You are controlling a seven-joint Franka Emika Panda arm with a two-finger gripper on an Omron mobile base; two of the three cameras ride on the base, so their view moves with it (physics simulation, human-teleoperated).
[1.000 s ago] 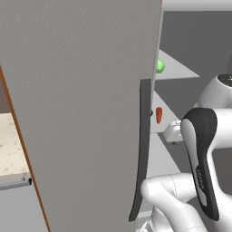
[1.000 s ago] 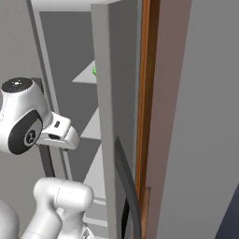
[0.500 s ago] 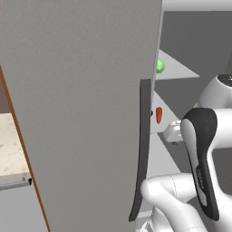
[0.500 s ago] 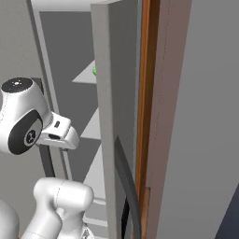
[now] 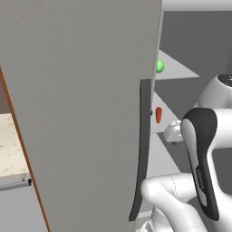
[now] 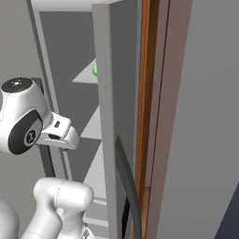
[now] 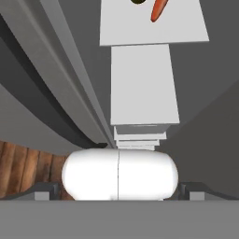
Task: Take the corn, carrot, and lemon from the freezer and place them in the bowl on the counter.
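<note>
The freezer door stands open, its dark handle on the outer side. On an upper white shelf inside sits the green corn, also peeking past the door edge. One shelf lower lies the orange-red carrot. In the hand view the carrot lies at the far end of a shelf, beside the dark olive lemon, which is cut by the frame edge. My gripper is open and holds nothing, well short of the shelves. The bowl is out of view.
The door's edge and a wooden cabinet side stand close on my right. A strip of the beige counter shows left of the door. White shelves stack below the carrot, and wooden floor lies underneath.
</note>
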